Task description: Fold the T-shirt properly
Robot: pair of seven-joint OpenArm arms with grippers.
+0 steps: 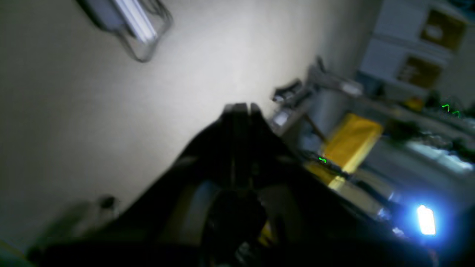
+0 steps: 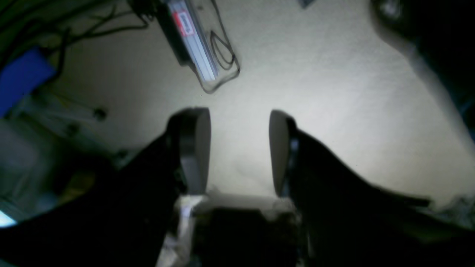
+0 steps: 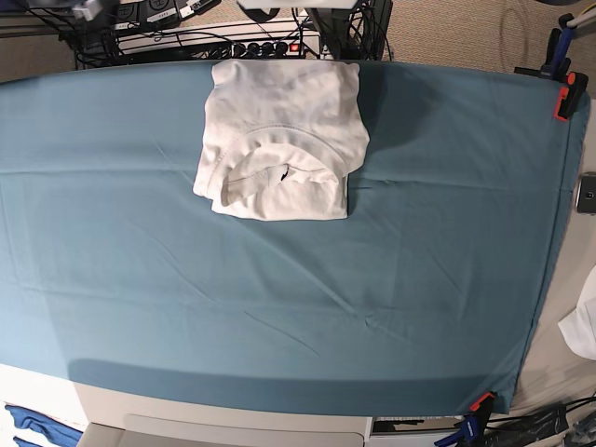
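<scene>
The white T-shirt (image 3: 279, 140) lies in a folded, roughly square bundle at the far middle of the table, neckline facing the front. Only the blurred tip of my left gripper appears in the base view, at the top left edge. In the left wrist view my left gripper (image 1: 241, 107) points at a slant down toward the floor, its dark fingers pressed together with nothing between them. My right gripper (image 2: 239, 148) also faces the floor in the right wrist view, open, with a wide empty gap between its pads (image 2: 196, 148). The T-shirt is out of view in both wrist views.
A teal tablecloth (image 3: 279, 307) covers the table, held by orange clamps (image 3: 564, 102) at the right corners. A small white cloth (image 3: 582, 326) lies off the right edge. Cables and a power strip (image 3: 233, 42) run behind the table. A ceiling lamp (image 2: 196, 48) hangs overhead.
</scene>
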